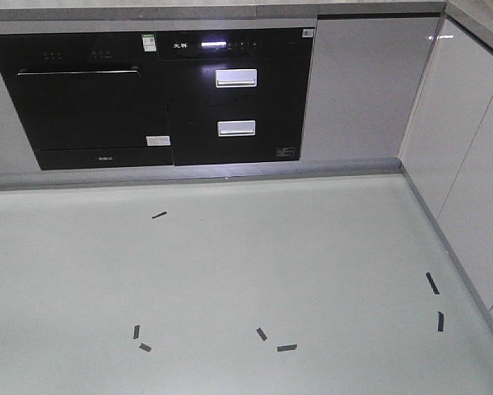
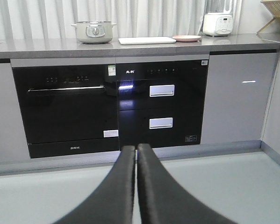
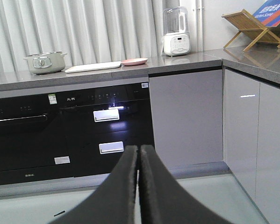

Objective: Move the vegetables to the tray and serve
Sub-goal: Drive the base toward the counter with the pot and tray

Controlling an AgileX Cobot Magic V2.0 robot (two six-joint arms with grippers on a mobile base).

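Note:
The cream-white tray (image 2: 147,40) lies flat on the grey countertop, far ahead of both arms; it also shows as the tray (image 3: 93,66) in the right wrist view. No vegetables show in any view. My left gripper (image 2: 136,148) is shut with nothing between its black fingers, held low above the floor and pointing at the black appliances. My right gripper (image 3: 139,149) is likewise shut and empty, aimed at the same cabinet front. Neither gripper appears in the front view.
A pink plate (image 2: 187,38) sits right of the tray, a lidded pot (image 2: 94,31) to its left, a white blender (image 3: 176,31) further right. Black built-in oven (image 1: 81,99) and drawer unit (image 1: 234,99) face me. Cabinets (image 1: 468,148) wall the right side. Tape marks (image 1: 286,347) dot the floor.

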